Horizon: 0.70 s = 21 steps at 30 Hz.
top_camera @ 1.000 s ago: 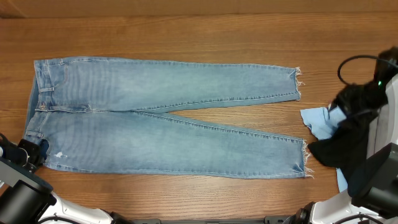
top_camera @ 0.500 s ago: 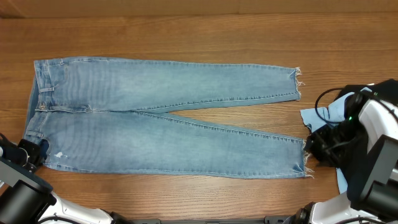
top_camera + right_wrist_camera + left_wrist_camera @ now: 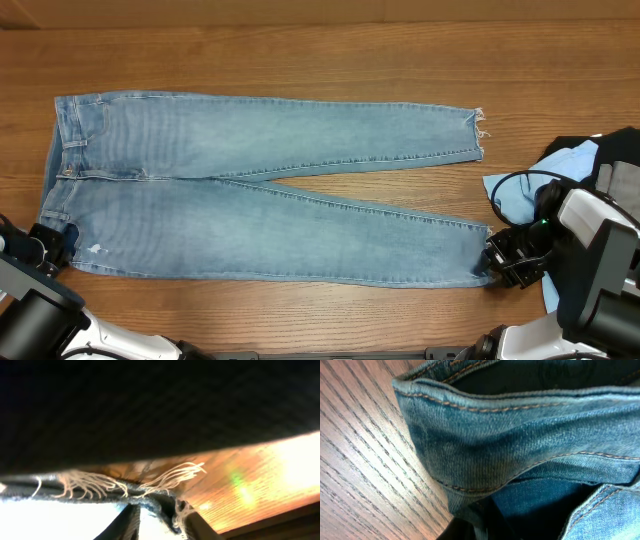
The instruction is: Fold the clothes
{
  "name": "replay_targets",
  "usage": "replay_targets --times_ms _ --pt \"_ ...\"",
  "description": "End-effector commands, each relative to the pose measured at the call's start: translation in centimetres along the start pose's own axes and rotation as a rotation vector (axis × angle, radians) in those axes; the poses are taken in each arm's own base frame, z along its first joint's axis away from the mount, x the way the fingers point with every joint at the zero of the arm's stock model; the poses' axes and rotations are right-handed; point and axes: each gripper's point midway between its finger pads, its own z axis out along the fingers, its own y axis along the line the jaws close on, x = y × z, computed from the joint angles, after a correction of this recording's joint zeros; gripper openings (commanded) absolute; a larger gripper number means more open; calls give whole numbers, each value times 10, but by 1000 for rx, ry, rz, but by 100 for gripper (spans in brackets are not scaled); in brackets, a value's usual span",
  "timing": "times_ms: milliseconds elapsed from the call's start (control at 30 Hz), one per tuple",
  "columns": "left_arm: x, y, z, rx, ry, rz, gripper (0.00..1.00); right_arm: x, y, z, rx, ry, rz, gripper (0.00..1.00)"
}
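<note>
The light-blue jeans [image 3: 260, 200] lie flat, waistband to the left and both legs running right to their frayed hems. At the waistband's near corner sits my left gripper [image 3: 57, 245]. In the left wrist view its dark fingers [image 3: 470, 527] are tucked under the stitched denim [image 3: 520, 435] and shut on it. My right gripper [image 3: 492, 262] is at the near leg's hem. In the right wrist view the frayed hem corner [image 3: 150, 497] is bunched between the two fingers [image 3: 200, 527] of that gripper [image 3: 162, 520].
A bright cyan shirt [image 3: 515, 195] and a black garment [image 3: 575, 150] lie at the right edge, just behind my right arm [image 3: 600, 270]. Bare wooden table [image 3: 320, 60] stretches beyond the jeans.
My right arm has swung from the garment pile down and left to the near leg's hem, and its jaws have narrowed round the hem. The left gripper and the jeans have stayed put.
</note>
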Motion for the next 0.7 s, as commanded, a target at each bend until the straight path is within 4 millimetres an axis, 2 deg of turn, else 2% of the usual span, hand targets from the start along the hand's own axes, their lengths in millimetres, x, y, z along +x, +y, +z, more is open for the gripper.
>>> replay_targets --times_ms 0,133,267,467,667 --pt "-4 -2 4 19 4 -2 12 0 -1 -4 -13 -29 -1 24" --pt "-3 -6 4 41 7 -1 12 -1 2 -14 -35 -71 -31 13" --pt "-6 -18 -1 105 8 19 7 -4 9 -38 -74 -140 -85 4" --pt "-15 -36 -22 190 7 75 4 -4 23 -87 -150 -261 -172 4" --pt "-24 -48 -56 224 -1 109 4 -1 32 -124 -191 -328 -222 4"
